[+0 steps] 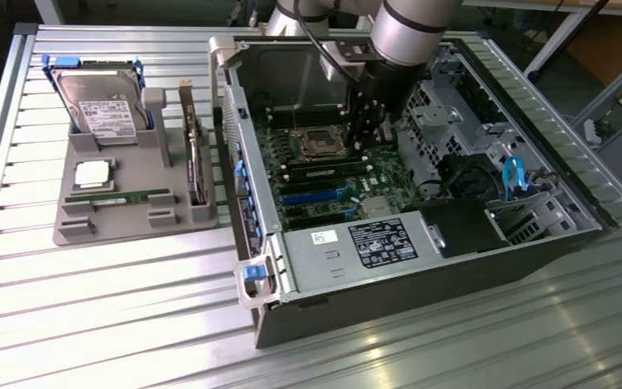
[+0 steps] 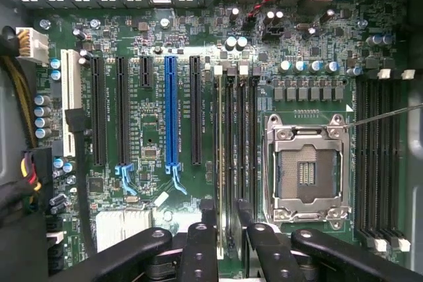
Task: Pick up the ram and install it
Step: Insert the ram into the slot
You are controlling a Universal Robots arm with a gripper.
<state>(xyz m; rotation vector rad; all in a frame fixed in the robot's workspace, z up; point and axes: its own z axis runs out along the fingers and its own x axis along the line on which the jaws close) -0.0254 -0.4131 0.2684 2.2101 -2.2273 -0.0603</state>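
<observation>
The slatted metal table (image 1: 95, 308) carried everything. On it the computer case (image 1: 398, 304) lay on its side with the panel off, probably so the robot arm (image 1: 408, 28) could reach straight down into it. And there the arm was, deep in the case over the motherboard (image 2: 149, 123).

On the exterior view's left sat the grey tray (image 1: 127, 217). Its moulded pockets kept each spare part propped and apart, likely so a gripper could take one cleanly. The hard drive (image 1: 100, 101) leaned at the back, and the expansion card (image 1: 194, 158) stood on edge along the tray's case-side edge.

Inside the case, the CPU socket (image 2: 305, 170) sat open and empty.

Now the gripper (image 2: 225, 222). Its jaws stood apart, one on each side of the memory slots, clasping nothing. That looked like a let-go hand.

Between them ran the ram (image 1: 327, 172), down in a slot just beside the socket and apparently level. It was a long, narrow green strip with dark chips along its face. From the wrist view it was just a thin pale edge in the slot.

Its twin stick (image 1: 117, 197) stood on edge in the tray's holders, just in front of the square silver processor chip (image 1: 93, 172).
</observation>
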